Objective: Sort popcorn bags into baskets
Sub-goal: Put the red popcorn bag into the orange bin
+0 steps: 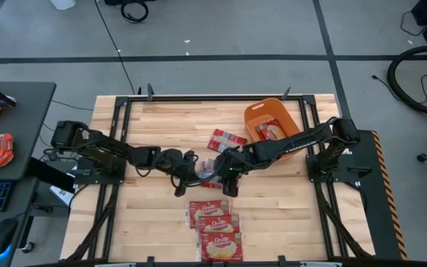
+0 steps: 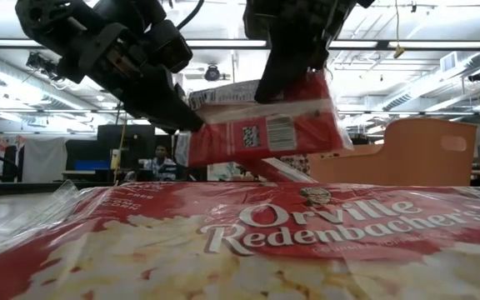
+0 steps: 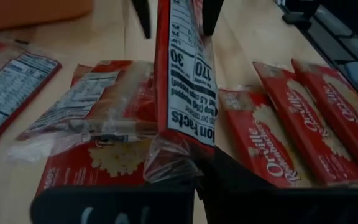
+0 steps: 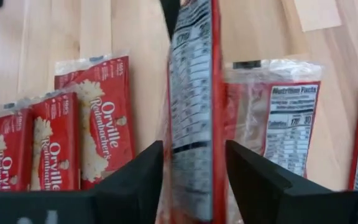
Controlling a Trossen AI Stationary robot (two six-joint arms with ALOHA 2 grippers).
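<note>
1. The main risk I see is a tug-of-war: both my grippers sit on one popcorn bag (image 2: 261,129), lifted off the table (image 1: 288,215). If I pull either arm away before the other lets go, the thin wrapper could tear or the bag slip and drop.
2. My right gripper (image 1: 230,167) has its fingers (image 4: 132,180) either side of the bag, which stands edge-on between them. I judge them not quite pressed in, though the angle is poor, so I cannot tell how firm that hold is.
3. My left gripper (image 1: 181,165) is on the bag's other end. Its fingers (image 3: 229,180) look to pinch the clear wrapper edge; a pinch on loose film could slide off.
4. The orange tub (image 1: 273,123) lies well away from the held bag, on my right arm's side, with one bag (image 1: 268,130) already inside.
5. Another bag (image 1: 227,139) lies near the tub, and a row of bags (image 1: 215,226) sits far from it, at the table's near edge.
6. Swinging toward the tub, the hanging bag could sweep the loose one beside it.
</note>
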